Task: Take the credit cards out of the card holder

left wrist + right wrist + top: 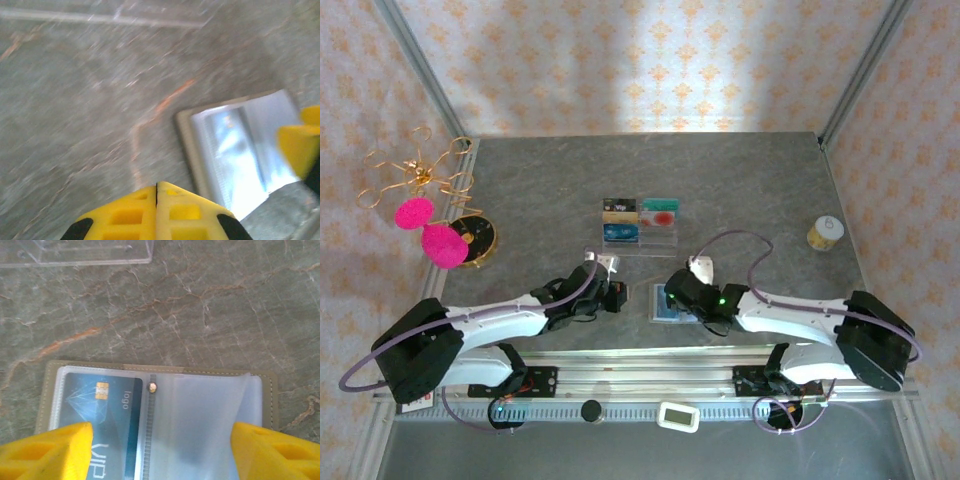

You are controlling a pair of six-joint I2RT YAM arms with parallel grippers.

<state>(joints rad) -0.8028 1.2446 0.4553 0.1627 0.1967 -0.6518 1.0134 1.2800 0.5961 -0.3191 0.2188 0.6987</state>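
The card holder (160,371) lies open and flat on the table, olive rim around clear pale sleeves. A blue credit card (100,405) with a gold chip sits in its left sleeve; the right sleeve looks empty. My right gripper (162,450) hovers low over the holder, open, one yellow finger (45,452) above the blue card and the other over the right sleeve. From above, the right gripper (678,297) covers much of the card holder (662,310). My left gripper (156,200) is shut on nothing, just left of the card holder (235,150); overhead, the left gripper (616,295).
A clear acrylic tray (640,240) behind the holder has several cards standing in its compartments; its near edge (90,255) is close ahead. A gold wire ornament with pink pompoms (425,225) and a round tin (478,238) stand left, a small jar (825,233) right.
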